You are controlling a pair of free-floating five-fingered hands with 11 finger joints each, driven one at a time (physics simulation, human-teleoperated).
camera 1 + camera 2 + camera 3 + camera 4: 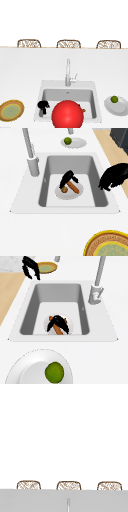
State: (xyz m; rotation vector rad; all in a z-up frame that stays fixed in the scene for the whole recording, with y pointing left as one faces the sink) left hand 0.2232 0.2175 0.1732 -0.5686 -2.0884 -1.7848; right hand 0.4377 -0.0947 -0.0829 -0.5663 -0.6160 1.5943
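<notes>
In the sink [51,168] lies a small white plate [62,196] with a brown sausage [74,188] and a small brown ball [64,189] on it. My right hand [67,179] reaches down onto this plate, its fingers curled over the sausage [59,330] while the thumb rests on the other side. From the right side the same hand [58,321] straddles the sausage. My left hand [43,105] hovers over the sink's front left corner with relaxed fingers hanging down and nothing in them. It also appears as the left hand [30,267] beside the yellow plate and the left hand [113,175] above the front rim.
A big red ball [67,115] covers the sink's front middle in the front view. A white plate [120,108] with a green lime [114,99] sits on the counter to the right. A yellow-rimmed plate [21,106] sits to the left. The faucet [67,72] stands behind the sink.
</notes>
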